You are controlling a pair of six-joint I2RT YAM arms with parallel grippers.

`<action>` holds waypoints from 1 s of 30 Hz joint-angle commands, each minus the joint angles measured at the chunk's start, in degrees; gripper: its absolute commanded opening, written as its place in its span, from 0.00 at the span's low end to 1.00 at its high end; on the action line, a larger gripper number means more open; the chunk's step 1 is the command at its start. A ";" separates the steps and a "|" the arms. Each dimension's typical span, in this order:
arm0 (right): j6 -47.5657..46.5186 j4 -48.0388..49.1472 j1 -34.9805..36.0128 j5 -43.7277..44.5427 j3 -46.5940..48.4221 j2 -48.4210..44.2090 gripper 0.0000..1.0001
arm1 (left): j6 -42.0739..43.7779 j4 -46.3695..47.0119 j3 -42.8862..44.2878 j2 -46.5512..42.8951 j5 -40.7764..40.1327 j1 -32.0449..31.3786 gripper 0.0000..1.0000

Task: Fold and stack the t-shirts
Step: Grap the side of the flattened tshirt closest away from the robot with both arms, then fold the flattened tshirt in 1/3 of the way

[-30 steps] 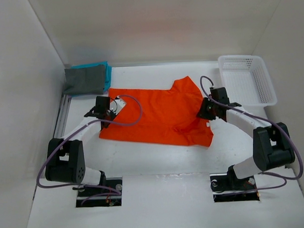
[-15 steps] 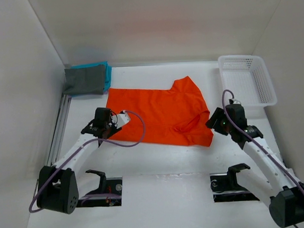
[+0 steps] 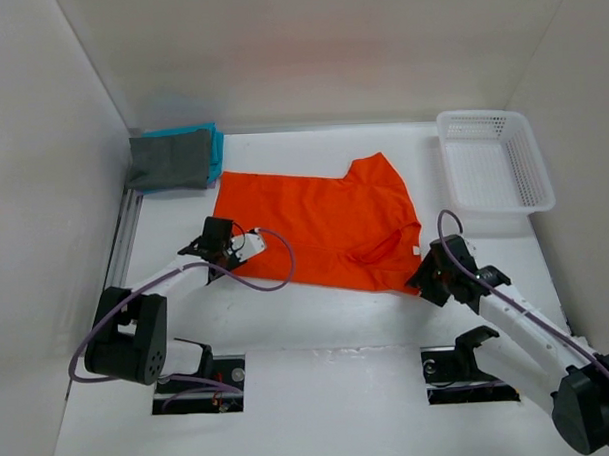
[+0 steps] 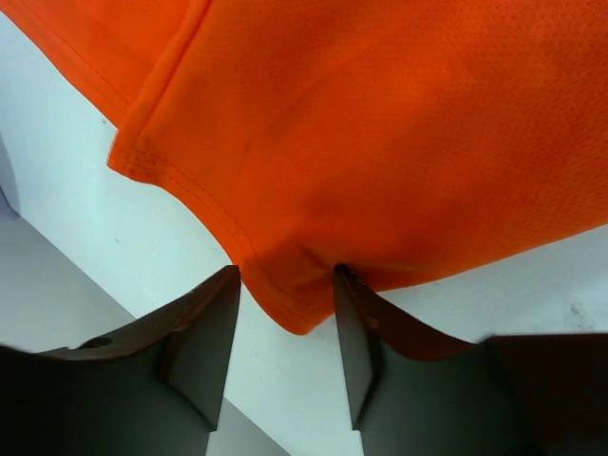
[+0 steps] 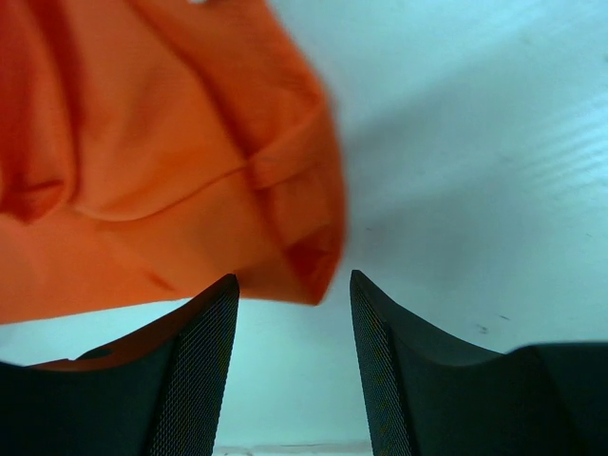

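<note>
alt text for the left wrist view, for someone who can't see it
A corner of the orange t-shirt lies between the open jaws of the left gripper, seen close up. The shirt fills the top of the picture, flat on the white table, its stitched hem showing.

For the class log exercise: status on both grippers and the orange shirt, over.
Left gripper open, straddling orange t-shirt corner. Right gripper open at opposite near corner. Nothing in the way.
</note>
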 commanded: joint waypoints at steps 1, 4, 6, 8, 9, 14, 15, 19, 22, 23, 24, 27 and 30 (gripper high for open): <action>5.70 0.07 -0.36 2.76 -2.52 -1.76 0.55 | 0.62 3.27 -1.01 3.15 1.05 -0.17 0.38; 7.55 0.60 -0.72 2.85 -3.32 -3.26 0.55 | 0.27 3.80 -0.48 4.13 1.31 -0.35 0.28; 8.08 1.04 -0.72 2.06 -3.67 -3.35 0.55 | 0.18 4.24 -0.65 4.48 1.31 -0.61 0.23; 8.52 1.13 -0.54 1.71 -3.67 -2.91 0.55 | 0.18 4.24 -1.00 4.66 1.31 -0.88 0.18; 8.87 1.21 -0.54 1.53 -3.67 -2.65 0.55 | 0.18 4.24 -1.18 4.66 1.31 -0.96 0.16; 10.98 2.79 1.04 0.56 -3.41 -0.98 0.53 | 0.18 3.37 -2.06 1.50 0.96 -1.40 0.09; 11.24 2.88 1.22 0.65 -3.32 -0.72 0.52 | 0.18 3.28 -2.23 0.53 0.70 -1.40 0.09; 13.61 5.95 2.44 -0.40 -4.90 1.56 0.51 | 0.88 1.35 -2.59 -2.37 0.17 -0.53 0.07; 14.41 6.05 4.64 0.91 -3.85 3.33 0.41 | 1.06 -0.06 -2.93 -3.52 0.17 0.35 0.07; 14.32 6.05 4.65 1.17 -3.59 3.68 0.32 | 1.14 -0.24 -3.11 -3.78 0.17 0.53 0.07; 14.15 5.87 4.65 1.35 -3.41 3.94 0.23 | 1.32 -0.33 -3.46 -4.22 0.26 0.70 0.06; 13.88 5.18 4.65 1.62 -3.58 2.98 0.04 | 1.58 -1.55 -4.34 -5.97 -0.09 1.23 0.05; 14.23 3.33 4.65 1.97 -3.68 -0.26 0.00 | 2.72 -6.37 -5.04 -10.44 0.08 1.93 0.04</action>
